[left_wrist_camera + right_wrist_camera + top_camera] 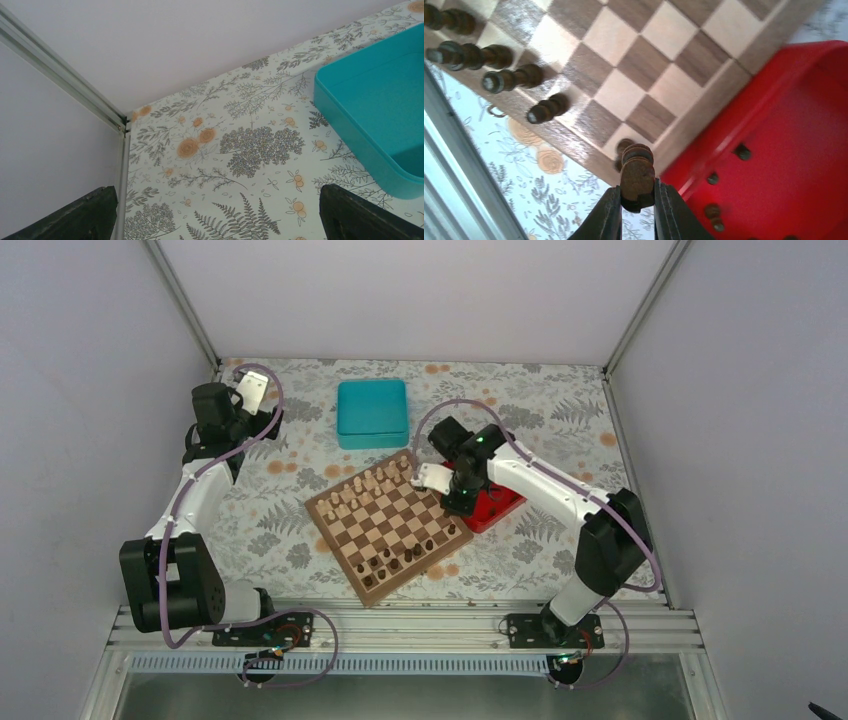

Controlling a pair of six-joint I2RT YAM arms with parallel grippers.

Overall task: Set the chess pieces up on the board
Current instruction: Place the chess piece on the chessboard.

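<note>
Clamping a dark brown chess piece [637, 175] between them, the right fingers [613, 210] are closed snugly on its upper part, and the piece's base points toward the chessboard [659, 60]. The wrist view shows it hanging over the board's brown border at the corner that lies just beside the red tray [804, 125], close above another dark piece [623, 145] on the corner square; whether the two touch cannot be told. More dark chess pieces [514, 78] stand in a row along that same edge of the board. A few small dark pieces [712, 177] lie in the red tray. From above, the board sits turned like a diamond in the middle of the floral surface [560, 430], with the dark pieces along its near right side and the pale beige pieces [370, 483] along its far left side. A teal box [372, 412] rests behind the board, apart from it. The left arm reaches to the far left corner of the surface, where the left fingers [90, 215] are spread wide with nothing between them, hovering above the floral print near the teal box.
</note>
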